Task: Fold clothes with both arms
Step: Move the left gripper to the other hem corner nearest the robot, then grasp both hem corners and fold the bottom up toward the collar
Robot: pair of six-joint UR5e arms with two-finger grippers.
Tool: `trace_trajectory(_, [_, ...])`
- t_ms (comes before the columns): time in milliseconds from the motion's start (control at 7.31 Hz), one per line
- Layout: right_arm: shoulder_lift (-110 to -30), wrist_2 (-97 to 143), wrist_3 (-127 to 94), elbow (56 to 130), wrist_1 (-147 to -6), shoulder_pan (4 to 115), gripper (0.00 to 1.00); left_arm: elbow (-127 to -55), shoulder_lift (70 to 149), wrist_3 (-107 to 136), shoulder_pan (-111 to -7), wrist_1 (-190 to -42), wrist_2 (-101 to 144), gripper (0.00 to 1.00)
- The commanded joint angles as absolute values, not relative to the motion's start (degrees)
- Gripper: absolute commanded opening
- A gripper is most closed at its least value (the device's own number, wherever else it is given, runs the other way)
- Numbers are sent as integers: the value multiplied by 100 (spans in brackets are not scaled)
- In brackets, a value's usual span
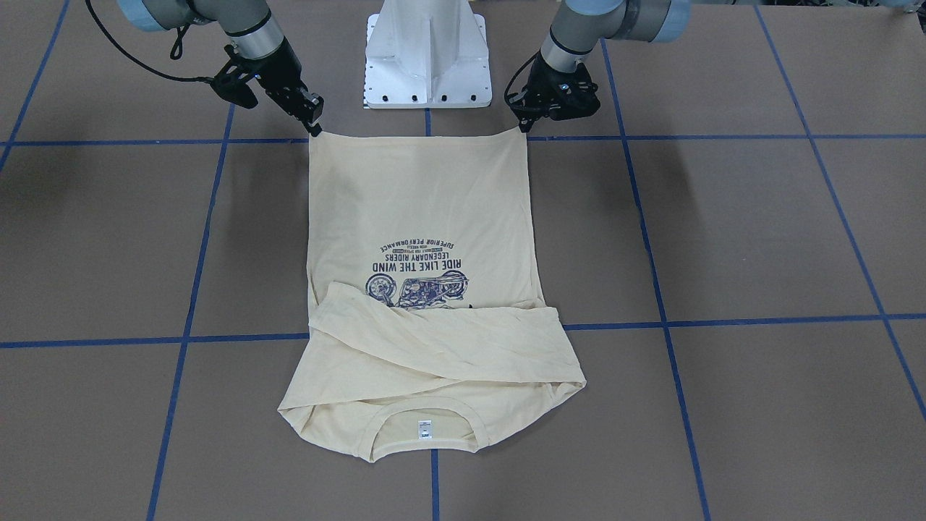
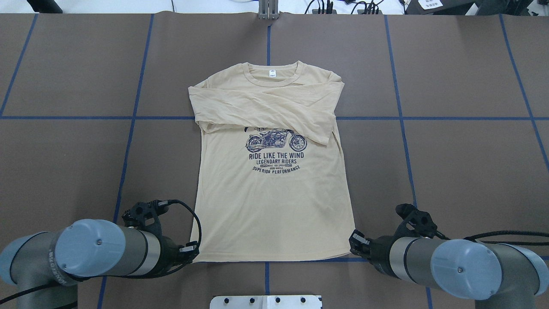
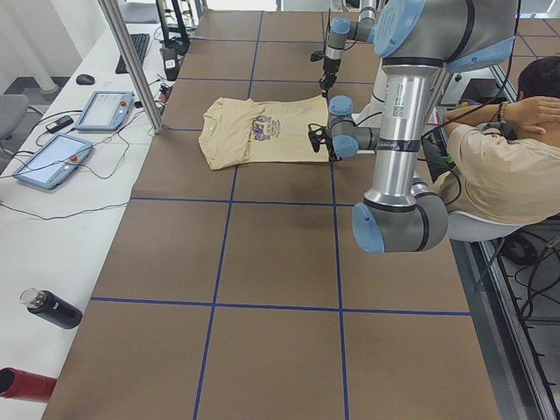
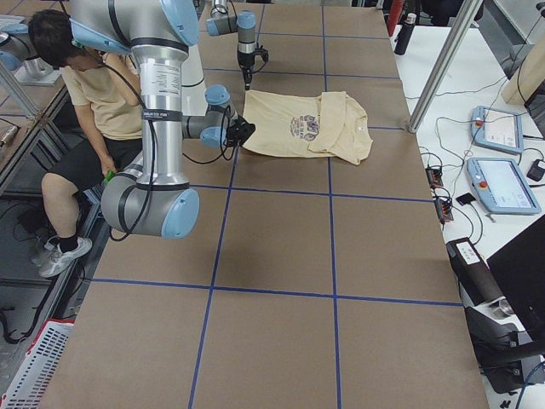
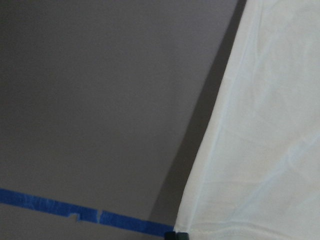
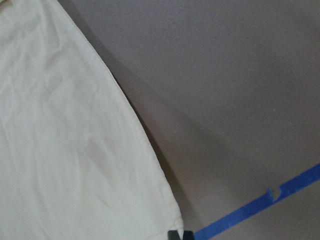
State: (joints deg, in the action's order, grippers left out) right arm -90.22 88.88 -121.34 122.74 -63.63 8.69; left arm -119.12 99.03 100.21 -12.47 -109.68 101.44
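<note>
The pale cream T-shirt [image 1: 419,210] [image 2: 274,206] lies flat, print up, with its collar and white neck label on the far side from the robot. Both sleeves [image 2: 266,107] are folded across the chest and cover the top of the motorcycle print [image 2: 276,141]. My left gripper [image 1: 522,129] [image 2: 194,252] is shut on the hem's left corner. My right gripper [image 1: 315,131] [image 2: 354,245] is shut on the hem's right corner. The hem runs taut between them. Each wrist view shows the shirt's edge [image 5: 260,125] [image 6: 65,140] raised a little, with a shadow under it.
The white pedestal base [image 1: 425,58] stands just behind the hem, between the arms. Blue tape lines [image 2: 128,141] grid the brown table. A seated person [image 3: 507,166] is beside the robot. Tablets [image 3: 52,157] and bottles [image 3: 48,308] lie on the side table.
</note>
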Motion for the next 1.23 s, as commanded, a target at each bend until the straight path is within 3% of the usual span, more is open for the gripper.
trace_trajectory(0, [-9079, 8903, -12391, 12986, -7176, 696, 0, -12610, 9651, 10063, -1239, -10925, 10248, 0])
trace_trajectory(548, [-8992, 9235, -12340, 13404, -7750, 1051, 0, -13244, 9615, 10460, -1413, -10828, 10562, 0])
trace_trajectory(821, [-7882, 10217, -11686, 12853, -8644, 2235, 0, -13097, 9729, 9489, -2334, -10828, 10591, 0])
trace_trajectory(1095, [-6815, 10475, -10677, 11888, -9262, 3194, 0, -12082, 10472, 8783, -3335, -10819, 10722, 0])
